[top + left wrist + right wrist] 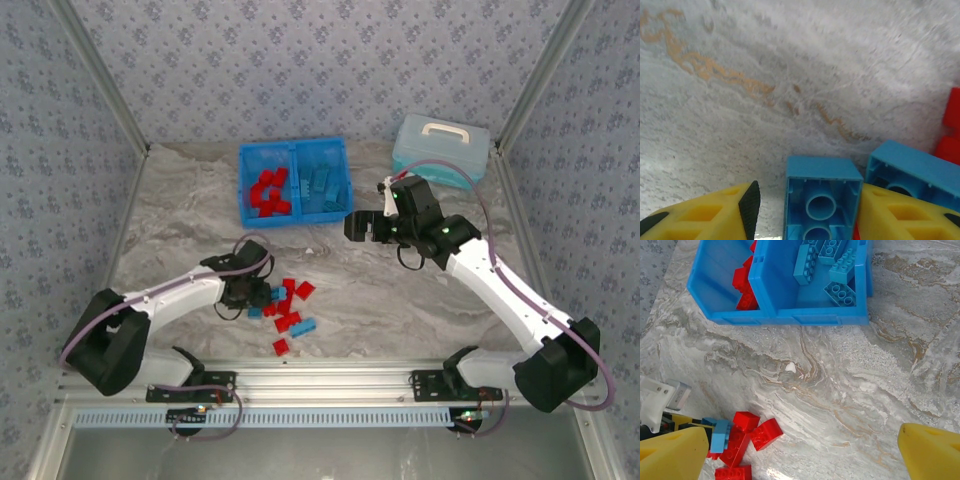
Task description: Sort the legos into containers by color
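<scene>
The blue tray (pixel 293 215) stands at the back, with red legos (pixel 270 192) in its left compartment and blue legos (pixel 322 183) in its right one. A loose pile of red and blue legos (pixel 288 308) lies in front. My left gripper (pixel 250 290) is down at the pile's left edge. Its jaws stand open around a light blue brick (pixel 822 175) that shows its hollow underside. The right finger (pixel 890 215) touches the brick and the left pad (pixel 751 205) is apart from it. My right gripper (pixel 365 225) hangs open over bare table (pixel 840 390) near the tray (pixel 790 316).
A pale blue lidded case (pixel 441 148) with a white handle sits at the back right. A second blue brick (pixel 920 172) and red bricks (pixel 951 125) lie right of the left gripper. The metal rail (pixel 320 385) runs along the near edge, and patterned walls enclose the table.
</scene>
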`<action>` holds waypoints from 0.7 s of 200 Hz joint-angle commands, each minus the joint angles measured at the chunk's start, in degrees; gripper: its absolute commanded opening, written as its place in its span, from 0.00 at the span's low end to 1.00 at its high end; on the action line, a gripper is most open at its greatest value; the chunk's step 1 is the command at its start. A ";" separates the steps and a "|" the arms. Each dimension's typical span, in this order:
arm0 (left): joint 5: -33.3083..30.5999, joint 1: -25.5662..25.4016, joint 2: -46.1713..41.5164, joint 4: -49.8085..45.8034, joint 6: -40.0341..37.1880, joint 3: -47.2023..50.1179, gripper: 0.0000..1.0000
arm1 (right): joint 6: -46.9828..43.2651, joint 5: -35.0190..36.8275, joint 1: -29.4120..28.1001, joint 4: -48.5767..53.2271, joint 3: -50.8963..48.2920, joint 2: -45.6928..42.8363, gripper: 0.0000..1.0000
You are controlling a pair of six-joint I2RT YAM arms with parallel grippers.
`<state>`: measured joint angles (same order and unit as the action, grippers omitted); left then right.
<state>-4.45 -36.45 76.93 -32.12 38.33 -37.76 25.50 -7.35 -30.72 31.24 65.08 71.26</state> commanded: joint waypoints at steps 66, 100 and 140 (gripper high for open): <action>-1.70 -0.17 -5.76 -1.99 3.39 -0.40 0.31 | 0.08 -0.69 0.31 0.68 1.51 -0.76 1.00; -2.41 0.66 -11.09 -2.87 1.35 -10.21 0.30 | 0.17 0.04 0.36 1.19 1.63 -2.15 1.00; -2.21 0.77 -0.69 3.24 -4.63 -29.73 0.30 | 0.80 0.19 0.32 1.27 1.62 -3.18 1.00</action>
<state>-5.91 -35.99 69.93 -33.74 38.35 -57.49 25.56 -7.33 -30.72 31.48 65.08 69.78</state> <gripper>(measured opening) 0.324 0.999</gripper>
